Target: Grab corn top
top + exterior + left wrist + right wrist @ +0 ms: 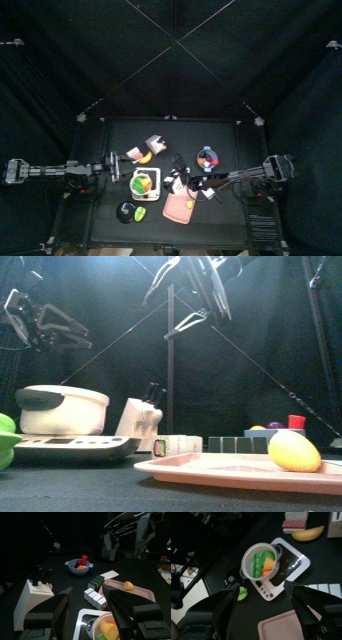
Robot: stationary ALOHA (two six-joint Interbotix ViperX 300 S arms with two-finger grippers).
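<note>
Right hand (264, 607) hung to the right of the white pot (263, 558) on the scale (281, 567), jaws spread wide apart and empty, wrist tilted so the opening faced the pot from the side. That posture likely does not suit a straight descent. The corn (269, 564), the yellow-orange piece, lay inside the pot beside a green vegetable (259, 562); its top end could not be clearly made out. Left hand (90, 614) was raised near the pot above the table (60, 567), jaws apart and holding nothing, clear of the right arm's path. The pink tray (227, 468) carried a yellow fruit (294, 451), not involved in this step.
</note>
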